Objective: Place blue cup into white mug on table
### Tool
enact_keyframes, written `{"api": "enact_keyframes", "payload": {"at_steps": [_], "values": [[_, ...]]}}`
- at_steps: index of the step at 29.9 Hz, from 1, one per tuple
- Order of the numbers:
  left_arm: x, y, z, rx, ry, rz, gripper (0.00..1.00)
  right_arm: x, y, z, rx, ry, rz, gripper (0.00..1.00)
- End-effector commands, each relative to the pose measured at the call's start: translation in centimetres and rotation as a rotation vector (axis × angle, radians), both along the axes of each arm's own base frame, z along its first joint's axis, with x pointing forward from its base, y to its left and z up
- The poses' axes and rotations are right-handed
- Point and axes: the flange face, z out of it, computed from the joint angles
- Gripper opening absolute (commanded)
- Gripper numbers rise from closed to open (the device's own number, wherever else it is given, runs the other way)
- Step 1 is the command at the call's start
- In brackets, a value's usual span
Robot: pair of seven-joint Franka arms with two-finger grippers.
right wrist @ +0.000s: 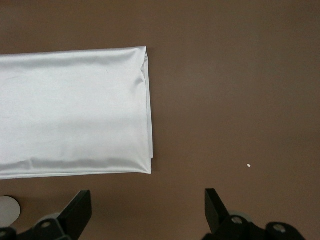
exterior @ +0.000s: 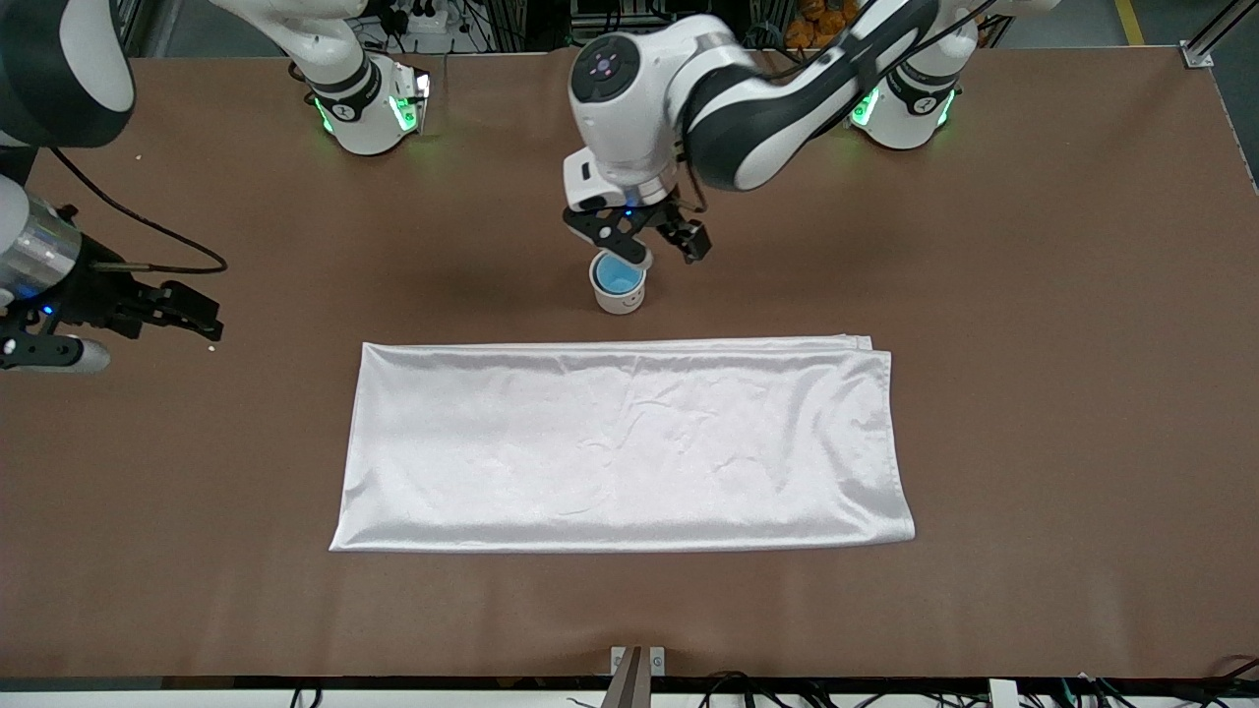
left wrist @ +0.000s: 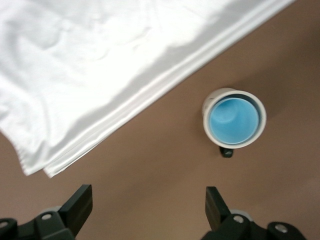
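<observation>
The blue cup [exterior: 617, 274] sits upright inside the white mug [exterior: 622, 296] on the brown table [exterior: 1033, 324], just farther from the front camera than the white cloth. In the left wrist view the cup [left wrist: 233, 121] fills the mug [left wrist: 209, 112], whose dark handle [left wrist: 226, 152] sticks out. My left gripper [exterior: 657, 245] is open and empty, high in the air off to the side of the mug; it also shows in the left wrist view [left wrist: 148, 206]. My right gripper [exterior: 202, 320] is open and empty, moving high over the table at the right arm's end; it also shows in the right wrist view [right wrist: 147, 207].
A white satin cloth [exterior: 625, 442] lies flat across the table's middle, nearer the front camera than the mug; it also shows in the left wrist view [left wrist: 95, 65] and the right wrist view [right wrist: 70, 110]. A tiny white speck [right wrist: 248, 165] lies on the table near the right gripper.
</observation>
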Motion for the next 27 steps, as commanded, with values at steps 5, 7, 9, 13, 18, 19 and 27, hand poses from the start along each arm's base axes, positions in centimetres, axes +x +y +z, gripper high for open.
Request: {"api": "enact_keyframes", "payload": {"at_steps": [5,7,9,13,18,19,27], "values": [[2.8,8.6,8.8,-0.019,-0.041,0.186,1.0,-1.8,-0.1,2.0,0.015,0.005,0.001,1.0],[2.6,9.8,10.4,-0.008,-0.054,0.21,1.0,-2.1,-0.6,2.8,0.013,-0.012,-0.001,1.0],[2.8,11.2,11.3,0.004,-0.054,0.239,1.0,-2.7,-0.8,3.7,0.01,-0.029,0.001,1.0],[4.0,15.0,13.8,-0.014,-0.064,0.328,1.0,-3.3,-0.7,4.3,0.01,-0.037,0.001,1.0],[4.9,18.7,15.8,-0.019,-0.076,0.405,1.0,-3.8,-1.1,3.8,0.085,-0.046,-0.023,1.0],[5.2,19.3,15.8,-0.012,-0.071,0.418,1.0,-3.8,-1.3,3.7,0.091,-0.052,-0.029,1.0],[7.5,25.3,17.3,-0.052,-0.049,0.448,1.0,-3.9,-2.0,2.4,0.079,-0.063,-0.009,1.0]]}}
